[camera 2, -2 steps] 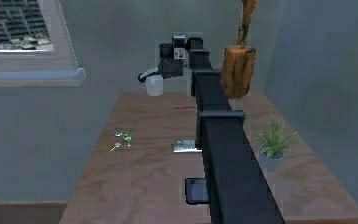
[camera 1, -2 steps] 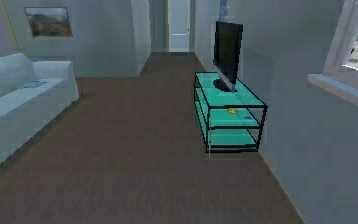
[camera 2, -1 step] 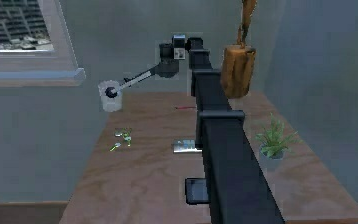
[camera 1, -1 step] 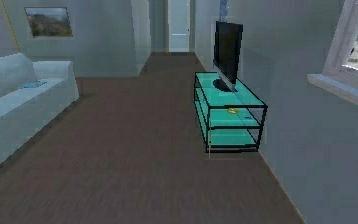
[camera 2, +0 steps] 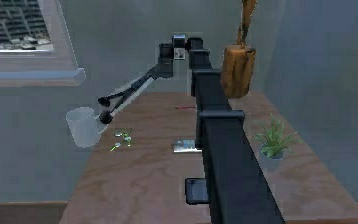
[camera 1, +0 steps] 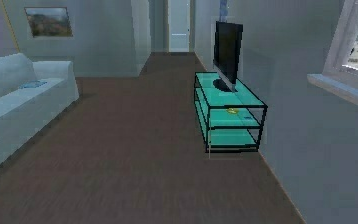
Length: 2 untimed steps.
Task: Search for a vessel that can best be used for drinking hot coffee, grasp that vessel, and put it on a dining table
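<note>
Arm side view: a brown wooden table (camera 2: 137, 175) takes up the lower half of the frame, against a grey-blue wall. A window sits in the upper left corner. On the tabletop stand a wooden vase (camera 2: 237, 70) with a branch at upper centre-right and a small green plant (camera 2: 275, 140) at right. Some small greenish items (camera 2: 120, 140) lie near the left edge, a flat grey item (camera 2: 185, 147) at centre, and a dark flat item (camera 2: 195, 190) at lower centre beside the arm (camera 2: 227, 150).

Forward view: a dark brown floor (camera 1: 137, 170) runs to a doorway (camera 1: 177, 25) at top centre. A white sofa (camera 1: 27, 95) stands at left below a framed picture (camera 1: 48, 21). A teal glass stand (camera 1: 230, 115) carries a television (camera 1: 227, 55) right of centre. A window (camera 1: 352, 45) is at the right edge.

In the arm side view, the mug (camera 2: 84, 126) is pale grey-white with a round mouth facing upward; a handle cannot be made out. It hangs at left centre, apparently just past the table's left edge, with wall behind it. The gripper (camera 2: 104, 109) holds the mug at its fingertips.
</note>
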Available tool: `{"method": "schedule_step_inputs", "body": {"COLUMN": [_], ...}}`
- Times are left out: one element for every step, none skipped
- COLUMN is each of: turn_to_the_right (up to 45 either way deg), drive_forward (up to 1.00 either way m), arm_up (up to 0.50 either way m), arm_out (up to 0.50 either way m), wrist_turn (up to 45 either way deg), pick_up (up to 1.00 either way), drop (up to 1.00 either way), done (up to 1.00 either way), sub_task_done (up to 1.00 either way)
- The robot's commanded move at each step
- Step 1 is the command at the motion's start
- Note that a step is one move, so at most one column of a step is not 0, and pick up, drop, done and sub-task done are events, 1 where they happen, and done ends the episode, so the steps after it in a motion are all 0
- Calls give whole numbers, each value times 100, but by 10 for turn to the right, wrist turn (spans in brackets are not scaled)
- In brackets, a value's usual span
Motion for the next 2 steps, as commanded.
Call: {"method": "schedule_step_inputs", "body": {"turn_to_the_right": [0,0], "drive_forward": [0,0], "arm_up": [0,0], "arm_out": [0,-48], "wrist_turn": [-180,0], "pick_up": [0,0], "drop": [0,0], "done": [0,0], "sub_task_done": [0,0]}}
